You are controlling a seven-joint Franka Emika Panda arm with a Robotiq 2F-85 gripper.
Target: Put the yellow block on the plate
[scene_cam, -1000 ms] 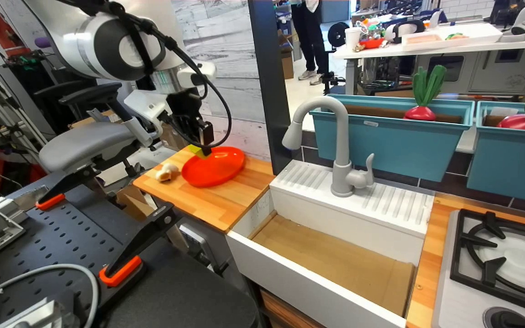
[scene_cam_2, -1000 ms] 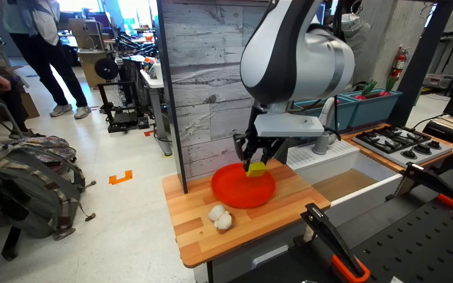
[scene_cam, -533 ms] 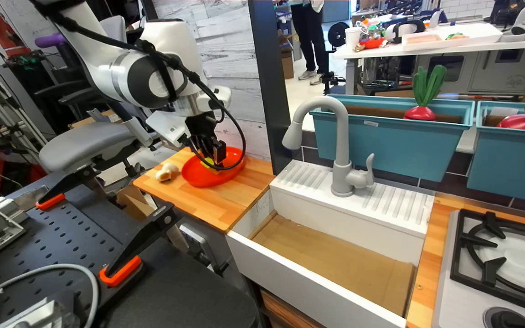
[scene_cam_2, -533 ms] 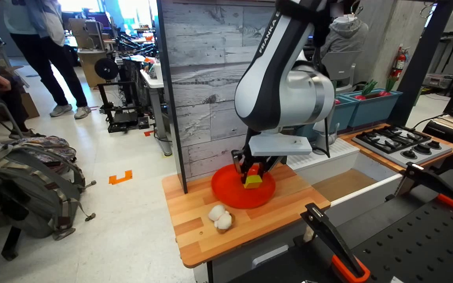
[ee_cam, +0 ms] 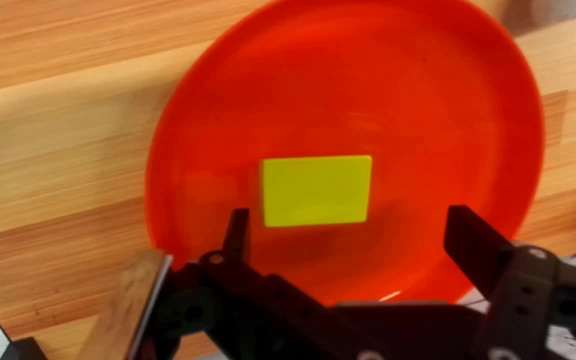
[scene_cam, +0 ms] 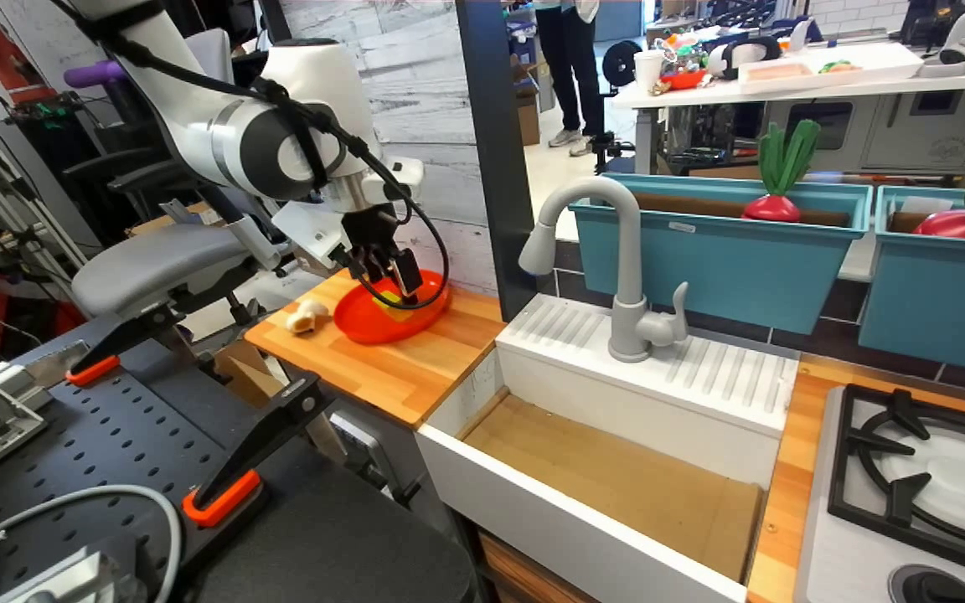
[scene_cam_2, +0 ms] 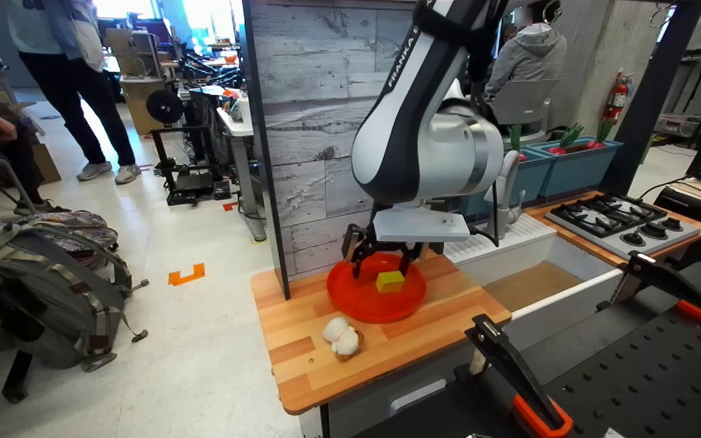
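Claw (ee_cam: 348, 211) spread wide, low over round orange-red plate (ee_cam: 393, 95), yellow block (ee_cam: 316, 191) resting on it near the middle, white garlic-like bulbs (scene_cam_2: 336, 330) nearby on wooden counter (scene_cam_2: 302, 374)

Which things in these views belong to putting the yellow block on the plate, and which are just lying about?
Part of the job:
orange-red plate
yellow block, resting on it
gripper, open, not touching the block

Just lying about:
white garlic-like lumps on the wooden counter
leafy red vegetables in the teal planters
olive-grey backpack on the floor
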